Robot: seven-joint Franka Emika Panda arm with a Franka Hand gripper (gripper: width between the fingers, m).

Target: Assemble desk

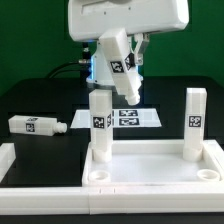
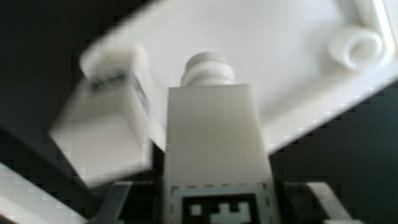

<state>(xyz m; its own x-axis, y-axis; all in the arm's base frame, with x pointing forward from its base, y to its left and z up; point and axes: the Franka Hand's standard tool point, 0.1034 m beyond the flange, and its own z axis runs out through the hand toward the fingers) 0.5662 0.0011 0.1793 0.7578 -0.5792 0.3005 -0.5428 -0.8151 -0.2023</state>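
A black bench [image 1: 40, 100] fills the scene, with a plain green wall [image 1: 30, 40] behind it. The marker board [image 1: 135, 117] lies flat near the bench's middle. A long white rail [image 1: 20, 165] edges the bench along the front and the exterior view's left.

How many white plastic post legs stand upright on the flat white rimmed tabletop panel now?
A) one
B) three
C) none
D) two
D: one upright white post leg and a second upright leg stand on the white rimmed tabletop panel; a third leg lies on the black table, and the gripper holds a fourth leg.
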